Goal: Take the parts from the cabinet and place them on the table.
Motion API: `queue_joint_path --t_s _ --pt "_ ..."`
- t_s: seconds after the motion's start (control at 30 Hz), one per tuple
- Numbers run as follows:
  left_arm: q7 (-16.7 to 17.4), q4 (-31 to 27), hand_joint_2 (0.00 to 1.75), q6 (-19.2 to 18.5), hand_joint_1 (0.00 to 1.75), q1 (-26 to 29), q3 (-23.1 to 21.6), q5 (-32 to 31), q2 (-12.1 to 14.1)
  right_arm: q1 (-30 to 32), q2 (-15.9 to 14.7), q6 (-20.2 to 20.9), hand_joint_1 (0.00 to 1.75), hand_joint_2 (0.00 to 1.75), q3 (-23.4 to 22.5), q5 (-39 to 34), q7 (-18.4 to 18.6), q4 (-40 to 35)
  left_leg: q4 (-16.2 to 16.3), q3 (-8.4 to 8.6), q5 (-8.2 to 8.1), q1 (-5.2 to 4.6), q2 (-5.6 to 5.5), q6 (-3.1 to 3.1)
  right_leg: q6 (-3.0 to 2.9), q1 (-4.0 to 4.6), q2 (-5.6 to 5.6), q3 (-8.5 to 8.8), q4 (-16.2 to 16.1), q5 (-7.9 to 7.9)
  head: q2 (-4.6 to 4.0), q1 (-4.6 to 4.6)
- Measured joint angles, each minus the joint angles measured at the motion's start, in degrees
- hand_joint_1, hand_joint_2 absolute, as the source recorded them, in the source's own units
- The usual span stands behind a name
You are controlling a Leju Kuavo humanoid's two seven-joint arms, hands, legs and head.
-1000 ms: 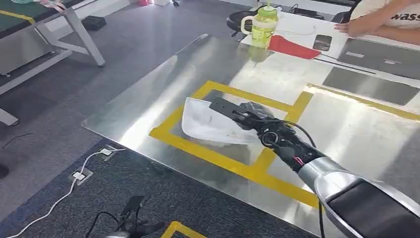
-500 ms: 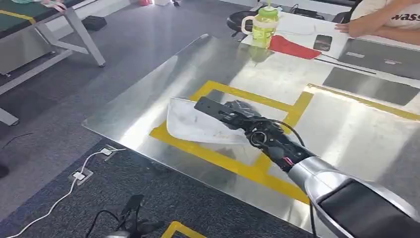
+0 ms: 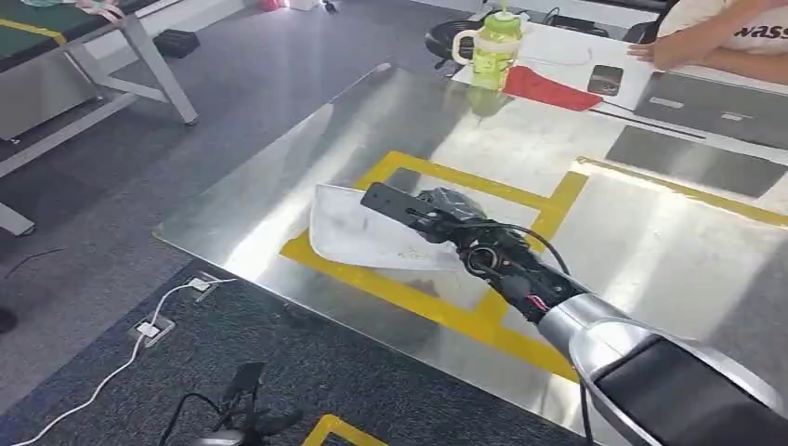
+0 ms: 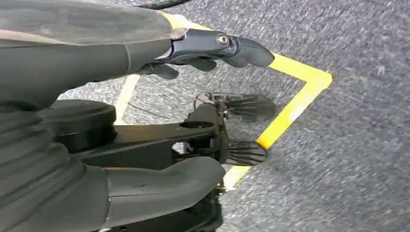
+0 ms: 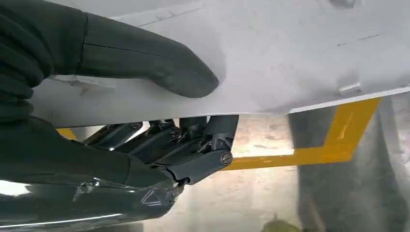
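Observation:
A flat white part point(image 3: 358, 234) hangs just above the shiny metal table point(image 3: 279, 177), over the near left corner of a yellow-taped square point(image 3: 409, 297). My right hand point(image 3: 446, 216) grips its right edge; in the right wrist view the thumb point(image 5: 145, 58) lies on one face of the white part point(image 5: 300, 53) and the fingers point(image 5: 193, 140) curl under the other. My left hand point(image 4: 208, 48) hangs beside my body over grey carpet, fingers apart and holding nothing.
At the table's far end stand a green bottle point(image 3: 492, 46), a red cloth point(image 3: 548, 88) and a phone point(image 3: 606, 79). A person's arm point(image 3: 715, 51) rests there. Another table point(image 3: 74, 56) stands far left. Cables point(image 3: 139, 344) lie on the carpet.
My right arm has carried the white part to the left and slightly toward me, from inside the yellow square to over its near left corner.

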Motion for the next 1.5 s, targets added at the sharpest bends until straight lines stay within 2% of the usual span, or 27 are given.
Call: queue_joint_path --t_s 0.2,0.3,0.47,0.57,1.13,1.17,1.27,1.3,1.5 --pt "-0.46 0.00 1.75 0.33 0.00 -0.37 0.02 1.07 0.20 0.04 0.00 0.00 1.75 1.75 0.00 0.02 0.00 0.00 0.00 0.00 0.00 0.00 0.00 0.00 0.00 0.00 0.00 0.00 0.00 0.00 0.00 0.00" --pt "-2.01 0.00 1.75 0.88 0.00 -0.57 0.42 2.56 0.28 0.08 0.00 -0.07 1.75 1.75 -0.02 0.02 0.00 0.00 0.00 0.00 0.00 0.00 0.00 0.00 0.00 0.00 0.00 0.00 0.00 0.00 0.00 0.00" --pt "-7.63 0.00 1.75 8.27 0.00 -1.16 1.73 3.04 0.35 0.24 0.00 -0.09 1.75 1.75 -0.04 0.39 0.15 0.00 0.01 0.00 0.00 0.00 0.00 0.00 0.00 0.00 0.00 -0.01 0.00 0.00 0.00 0.02" --pt "-7.61 0.00 1.75 5.70 0.00 -1.24 2.91 4.77 0.46 0.25 0.00 -0.07 1.75 1.75 -0.04 0.79 0.05 0.00 0.01 0.00 0.00 0.00 0.00 0.00 0.00 0.00 0.00 -0.01 0.00 0.00 0.00 0.02" --pt "-7.67 0.00 1.75 6.27 0.00 -1.32 5.29 5.25 0.79 0.27 0.00 -0.07 1.75 1.75 -0.04 0.87 0.07 0.00 0.00 0.00 0.00 0.00 0.01 0.00 0.00 0.00 0.00 -0.01 0.00 0.00 0.00 0.02" --pt "-7.67 0.00 1.75 6.23 0.00 -1.32 5.29 5.27 0.81 0.27 0.00 -0.07 0.00 0.00 -0.04 0.87 0.09 0.00 0.00 0.00 0.00 0.00 0.01 0.00 0.00 0.00 0.00 -0.01 0.00 0.00 0.00 0.02" --pt "-7.43 0.00 1.75 5.84 0.00 -1.32 5.38 5.38 0.87 0.27 0.00 -0.15 0.00 0.00 -0.11 0.87 0.26 0.00 0.00 0.00 0.00 0.00 0.01 0.00 0.00 0.00 0.01 -0.02 0.00 0.00 0.00 0.02" --pt "-7.26 0.00 0.00 5.86 0.00 -1.32 5.38 5.31 0.87 0.27 -0.02 -0.18 0.00 0.00 -0.13 0.85 0.31 0.00 0.00 0.00 0.00 0.00 0.01 0.00 0.00 0.00 0.01 -0.02 0.00 0.00 0.00 0.02" --pt "-5.40 0.00 0.00 4.25 0.00 -1.31 5.38 4.59 0.94 0.30 -0.02 -0.17 0.00 0.00 -0.17 0.77 0.35 0.00 0.00 0.00 0.00 0.00 0.01 0.00 0.00 0.00 0.01 -0.02 -0.01 0.00 0.00 0.02"
